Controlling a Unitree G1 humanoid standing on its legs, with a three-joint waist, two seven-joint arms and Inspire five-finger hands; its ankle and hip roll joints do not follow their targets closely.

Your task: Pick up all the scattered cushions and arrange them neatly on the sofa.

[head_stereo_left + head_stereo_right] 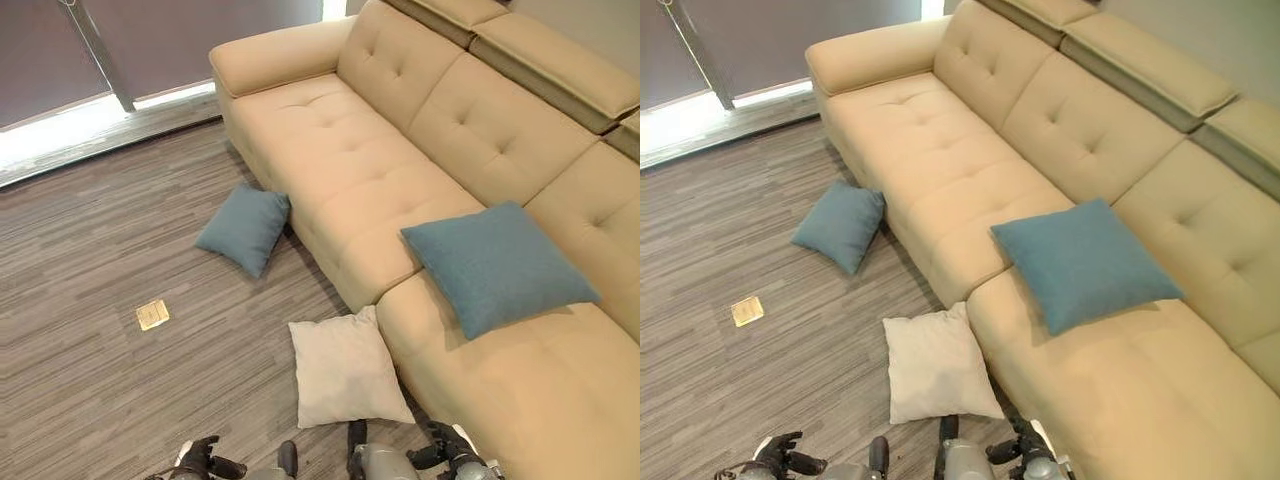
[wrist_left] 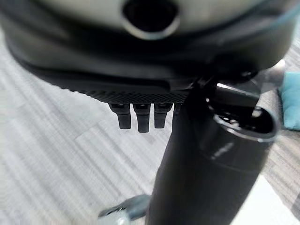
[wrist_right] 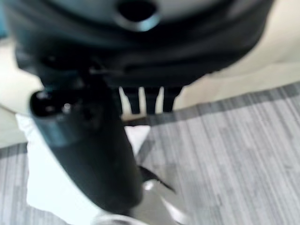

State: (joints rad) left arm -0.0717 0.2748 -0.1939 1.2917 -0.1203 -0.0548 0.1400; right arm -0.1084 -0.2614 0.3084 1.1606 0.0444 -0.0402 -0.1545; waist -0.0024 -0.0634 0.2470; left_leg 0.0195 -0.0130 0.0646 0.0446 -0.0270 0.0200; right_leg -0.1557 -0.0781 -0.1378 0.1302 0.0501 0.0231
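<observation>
- Below my head, from my left eye, I see a long tan sofa (image 1: 340, 170) on a grey striped floor (image 1: 90, 260).
- One big blue cushion (image 1: 497, 264) lies flat on the sofa seat, tipped like a diamond.
- A small blue cushion (image 1: 243, 227) lies on the floor and leans on the sofa front.
- A white cushion (image 1: 345, 369) lies flat on the floor, with one corner touching the sofa front. It is well apart from the small blue one.
- A little yellow square (image 1: 152, 314) sits on the floor, away from both floor cushions.
- My left hand (image 1: 203, 462) and my right hand (image 1: 447, 452) hang low at the near edge. They hold nothing.
- From my right eye I see the same things in the same places.
- At my left wrist, my fingers (image 2: 139, 118) point straight out over bare floor. My hand is loose and holds nothing. A bit of blue cushion shows at the side.
- At my right wrist, my fingers (image 3: 151, 100) point straight out too, loose, with nothing in them. The white cushion lies on the floor past my thumb, next to the sofa.
</observation>
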